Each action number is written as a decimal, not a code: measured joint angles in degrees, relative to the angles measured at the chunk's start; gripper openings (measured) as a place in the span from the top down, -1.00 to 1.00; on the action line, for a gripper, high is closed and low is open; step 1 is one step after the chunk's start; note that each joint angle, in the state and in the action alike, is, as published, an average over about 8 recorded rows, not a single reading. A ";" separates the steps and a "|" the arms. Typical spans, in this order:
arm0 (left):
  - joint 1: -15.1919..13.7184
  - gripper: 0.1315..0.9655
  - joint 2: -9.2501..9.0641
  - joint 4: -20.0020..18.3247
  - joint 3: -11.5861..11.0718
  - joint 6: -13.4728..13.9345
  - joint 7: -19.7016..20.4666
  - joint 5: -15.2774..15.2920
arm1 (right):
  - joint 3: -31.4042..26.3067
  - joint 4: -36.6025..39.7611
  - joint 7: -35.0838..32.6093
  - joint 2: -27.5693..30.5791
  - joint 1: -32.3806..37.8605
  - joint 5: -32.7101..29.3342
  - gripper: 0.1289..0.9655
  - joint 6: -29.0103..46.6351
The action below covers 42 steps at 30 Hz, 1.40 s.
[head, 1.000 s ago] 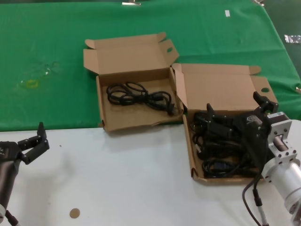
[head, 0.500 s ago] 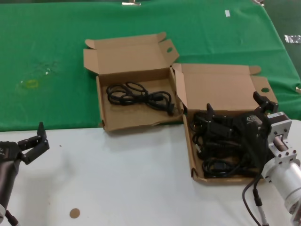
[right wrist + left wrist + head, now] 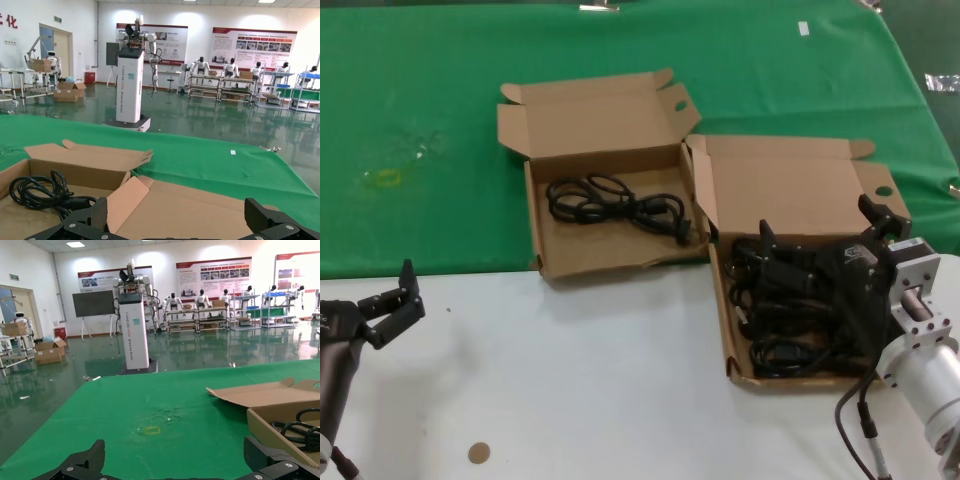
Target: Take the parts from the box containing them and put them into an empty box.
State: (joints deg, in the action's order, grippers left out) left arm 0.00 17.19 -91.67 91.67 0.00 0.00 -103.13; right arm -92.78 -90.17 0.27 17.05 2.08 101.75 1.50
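Note:
The box with the straight lid flap (image 3: 790,185) sits at the right and holds several black coiled power cords (image 3: 785,320). My right gripper (image 3: 817,220) hovers over that box's back part, above the cords, jaws wide open and empty; it also shows in the right wrist view (image 3: 175,211). The box with the wavy lid flap (image 3: 542,235) stands to its left, and it also shows in the right wrist view (image 3: 75,157). It holds one cord bundle (image 3: 615,205), which also shows in the right wrist view (image 3: 37,192). My left gripper (image 3: 390,292) is open and idle at the near left, also in its own wrist view (image 3: 174,451).
Both boxes straddle the edge between the green cloth (image 3: 440,90) and the white tabletop (image 3: 580,380). A small brown disc (image 3: 478,453) lies near the front left. A yellow mark (image 3: 151,429) is on the cloth ahead of my left gripper.

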 joint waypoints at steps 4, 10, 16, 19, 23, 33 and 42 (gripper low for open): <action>0.00 -1.00 0.00 0.00 0.00 0.00 0.00 0.00 | 0.00 0.00 0.00 0.00 0.00 0.00 -1.00 0.00; 0.00 -1.00 0.00 0.00 0.00 0.00 0.00 0.00 | 0.00 0.00 0.00 0.00 0.00 0.00 -1.00 0.00; 0.00 -1.00 0.00 0.00 0.00 0.00 0.00 0.00 | 0.00 0.00 0.00 0.00 0.00 0.00 -1.00 0.00; 0.00 -1.00 0.00 0.00 0.00 0.00 0.00 0.00 | 0.00 0.00 0.00 0.00 0.00 0.00 -1.00 0.00; 0.00 -1.00 0.00 0.00 0.00 0.00 0.00 0.00 | 0.00 0.00 0.00 0.00 0.00 0.00 -1.00 0.00; 0.00 -1.00 0.00 0.00 0.00 0.00 0.00 0.00 | 0.00 0.00 0.00 0.00 0.00 0.00 -1.00 0.00; 0.00 -1.00 0.00 0.00 0.00 0.00 0.00 0.00 | 0.00 0.00 0.00 0.00 0.00 0.00 -1.00 0.00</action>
State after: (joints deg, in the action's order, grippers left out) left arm 0.00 17.19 -91.67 91.67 0.00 0.00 -103.13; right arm -92.78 -90.17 0.27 17.05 2.08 101.75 1.50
